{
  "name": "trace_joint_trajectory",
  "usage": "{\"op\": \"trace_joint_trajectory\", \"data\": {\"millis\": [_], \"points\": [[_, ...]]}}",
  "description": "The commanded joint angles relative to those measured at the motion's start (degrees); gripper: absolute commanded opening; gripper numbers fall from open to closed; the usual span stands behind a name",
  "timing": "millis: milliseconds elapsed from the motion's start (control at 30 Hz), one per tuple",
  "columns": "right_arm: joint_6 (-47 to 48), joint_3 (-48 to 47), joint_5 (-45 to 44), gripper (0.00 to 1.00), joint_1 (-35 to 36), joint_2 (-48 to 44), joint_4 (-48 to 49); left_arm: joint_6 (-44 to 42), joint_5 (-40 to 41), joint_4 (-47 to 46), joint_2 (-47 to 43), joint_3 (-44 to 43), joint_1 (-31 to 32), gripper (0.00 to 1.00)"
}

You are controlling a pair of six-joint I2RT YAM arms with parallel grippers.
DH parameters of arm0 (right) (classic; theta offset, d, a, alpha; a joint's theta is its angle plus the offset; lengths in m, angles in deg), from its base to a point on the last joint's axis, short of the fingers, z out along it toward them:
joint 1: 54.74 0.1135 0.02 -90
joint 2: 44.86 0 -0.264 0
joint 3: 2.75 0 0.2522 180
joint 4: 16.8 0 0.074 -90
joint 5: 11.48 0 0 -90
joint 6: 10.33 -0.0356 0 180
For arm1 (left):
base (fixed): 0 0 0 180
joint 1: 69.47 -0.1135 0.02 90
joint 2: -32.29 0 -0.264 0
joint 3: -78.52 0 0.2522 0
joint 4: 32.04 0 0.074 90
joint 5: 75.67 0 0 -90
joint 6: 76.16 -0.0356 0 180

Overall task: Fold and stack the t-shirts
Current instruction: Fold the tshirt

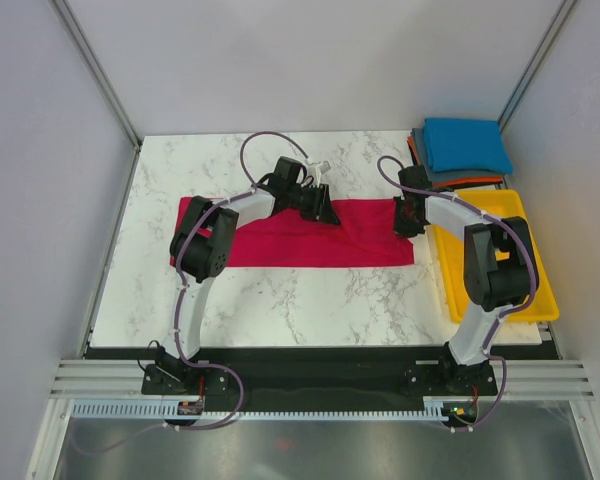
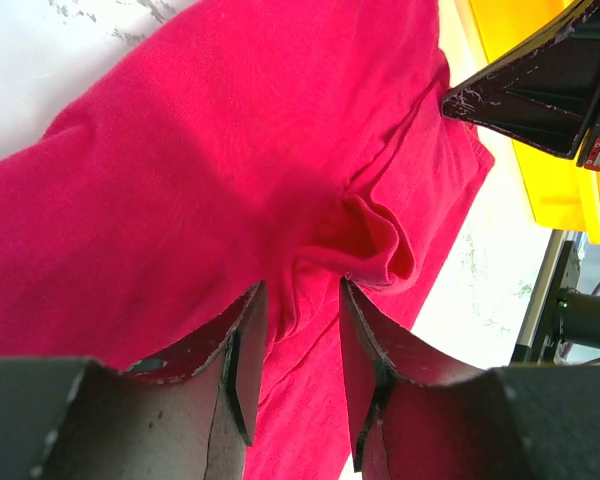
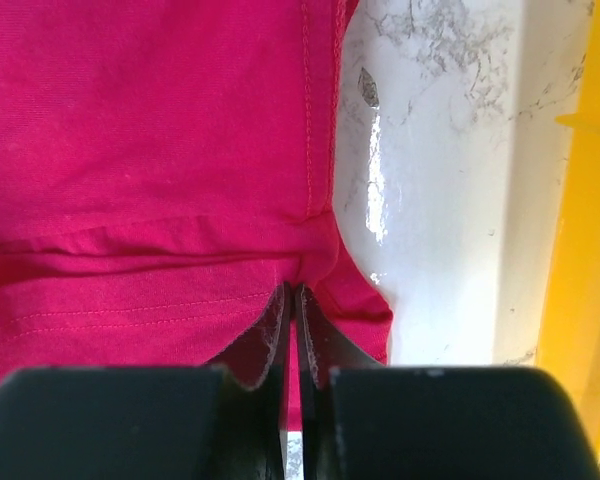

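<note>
the marble-patterned counter (image 1: pixel 280 300) is white with grey veins and glossy. across its middle lies one crimson t-shirt (image 1: pixel 280 245), soft matte knit, pulled into a long flat band from near the left edge to just beside the tray. the cloth looks rumpled where my two arms meet it.

one yellow plastic tray (image 1: pixel 448 285), rectangular with raised walls, sits along the right edge. in the far right corner is one stack of folded tees. i count three colours: a bright blue rectangle (image 1: pixel 467 143) on top, dark grey (image 1: pixel 420 150) under it, and a sliver of orange (image 1: pixel 480 181) at the near side.

my left gripper (image 2: pixel 298 300) is over the shirt's body, a little right of the middle. its jaws stand apart, tips pressed on the cloth either side of a raised pucker. my right gripper (image 3: pixel 296 295) is at the shirt's right end, next to the tray. its jaws are closed tight on the stitched hem, and the cloth gathers into creases at the tips.
</note>
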Motion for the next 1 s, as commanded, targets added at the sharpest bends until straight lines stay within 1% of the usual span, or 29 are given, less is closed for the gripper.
{"op": "trace_joint_trajectory", "data": {"millis": [0,100,133,200,233,367,633,967], "points": [[0.2,-1.0,-1.6,0.07,-0.2,-3.4,0.9,-3.7,-1.3,0.4,-3.5,0.5,0.3,0.43],[0.2,-1.2,-2.0,0.08,-0.2,-3.9,0.5,-4.3,-0.1,1.1,-3.9,0.3,0.3,0.43],[0.2,-1.3,-2.1,0.13,-0.2,-4.2,0.3,-4.4,0.1,1.2,-4.0,0.3,0.2,0.43],[0.1,-1.1,-2.0,0.18,-0.2,-4.5,0.3,-4.4,0.1,1.7,-4.0,-0.1,0.2,0.43],[0.1,-1.1,-2.0,0.22,-0.2,-4.4,0.3,-4.4,0.2,1.7,-4.0,-0.1,0.2,0.43],[0.3,-1.3,-1.8,0.27,-0.3,-3.9,0.1,-4.4,0.3,2.0,-4.3,0.0,0.2,0.43],[0.4,-1.3,-1.4,0.28,-0.2,-3.0,0.5,-4.5,0.1,2.4,-4.8,0.2,0.2,0.43],[0.6,-1.3,-0.1,0.25,-0.2,-1.3,1.7,-4.0,-0.1,2.3,-5.2,0.4,0.3,0.43]]}}
